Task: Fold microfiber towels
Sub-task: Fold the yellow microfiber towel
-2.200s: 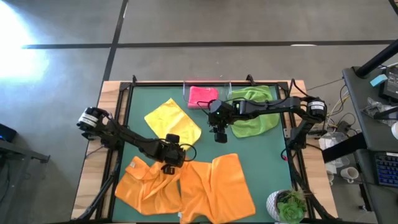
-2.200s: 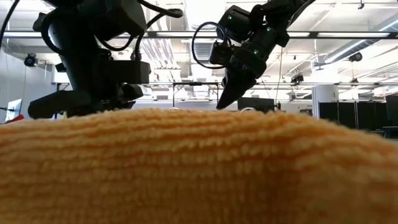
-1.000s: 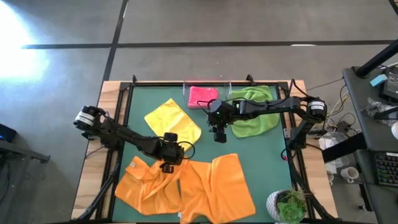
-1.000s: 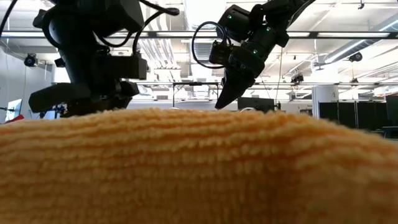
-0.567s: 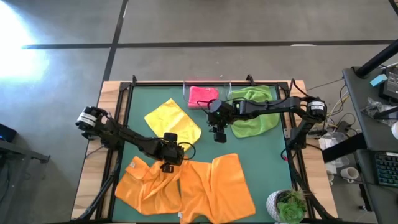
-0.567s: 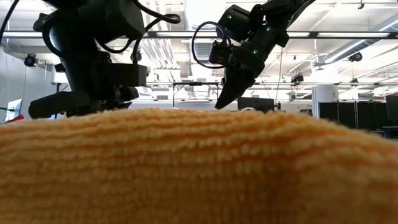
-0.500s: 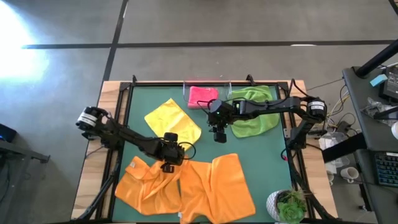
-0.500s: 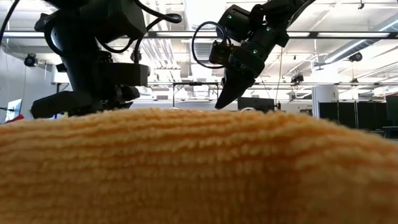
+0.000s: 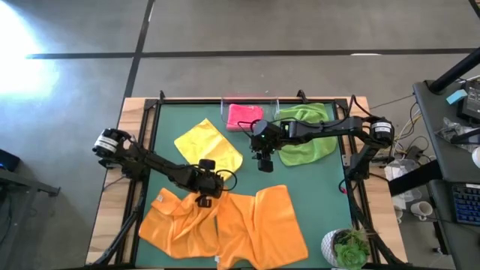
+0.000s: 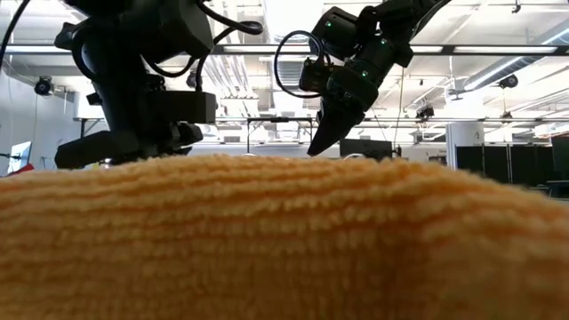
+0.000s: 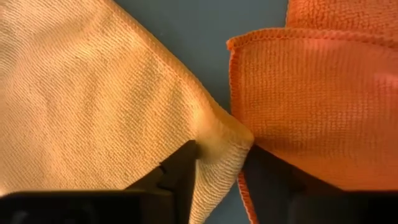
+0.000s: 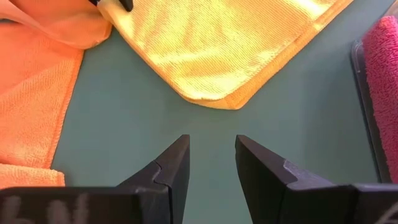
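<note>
Two orange towels lie crumpled side by side on the green table's near half, the left one and the right one. My left gripper stands at the yellow towel's near corner, pointing steeply down, closing on it. The yellow towel lies flat behind them. A pink towel sits folded in a clear tray and a green towel lies at the far right. My right gripper hangs open above bare table between the yellow and green towels, touching nothing. My left gripper has the yellow towel's near corner between its two fingers, coming from above at a steep slant. The cloth bunches up between them, while the rest of the towel lies on the table.
An orange towel's hemmed edge lies right beside the yellow towel's near corner. The clear tray stands at the far edge. A potted plant sits at the near right corner. Bare green table shows in the middle right.
</note>
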{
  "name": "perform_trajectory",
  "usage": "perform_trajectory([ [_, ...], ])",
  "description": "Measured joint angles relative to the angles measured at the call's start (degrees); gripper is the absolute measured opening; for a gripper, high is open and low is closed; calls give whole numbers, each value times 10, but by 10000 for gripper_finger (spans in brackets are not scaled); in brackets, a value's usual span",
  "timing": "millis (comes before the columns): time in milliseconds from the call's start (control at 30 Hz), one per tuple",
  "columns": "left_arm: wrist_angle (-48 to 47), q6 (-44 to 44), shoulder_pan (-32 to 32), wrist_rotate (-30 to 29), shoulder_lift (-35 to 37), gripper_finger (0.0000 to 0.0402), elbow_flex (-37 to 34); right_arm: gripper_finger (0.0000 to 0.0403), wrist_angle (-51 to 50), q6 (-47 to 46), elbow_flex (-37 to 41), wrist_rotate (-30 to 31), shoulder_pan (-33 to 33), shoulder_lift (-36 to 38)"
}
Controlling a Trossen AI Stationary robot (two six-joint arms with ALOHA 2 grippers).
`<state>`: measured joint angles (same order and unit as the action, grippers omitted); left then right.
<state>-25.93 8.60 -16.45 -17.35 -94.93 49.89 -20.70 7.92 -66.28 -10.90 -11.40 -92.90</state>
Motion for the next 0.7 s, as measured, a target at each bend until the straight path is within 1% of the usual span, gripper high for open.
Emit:
perform_trajectory([
  [200, -3, 0, 0, 0, 0, 32, 2, 121, 0, 1, 0, 0, 0, 0],
  [300, -4, 0, 0, 0, 3, 6, 14, 121, 0, 16, 0, 0, 0, 0],
  [467, -6, 0, 0, 0, 17, 8, 30, 121, 0, 51, 0, -1, 1, 0],
  [600, -31, 0, 0, 1, 30, 8, 40, 121, 1, 94, 0, -2, 3, 0],
  [700, -54, 0, 0, 9, 42, 8, 44, 121, 5, 156, 0, -36, 4, 0],
])
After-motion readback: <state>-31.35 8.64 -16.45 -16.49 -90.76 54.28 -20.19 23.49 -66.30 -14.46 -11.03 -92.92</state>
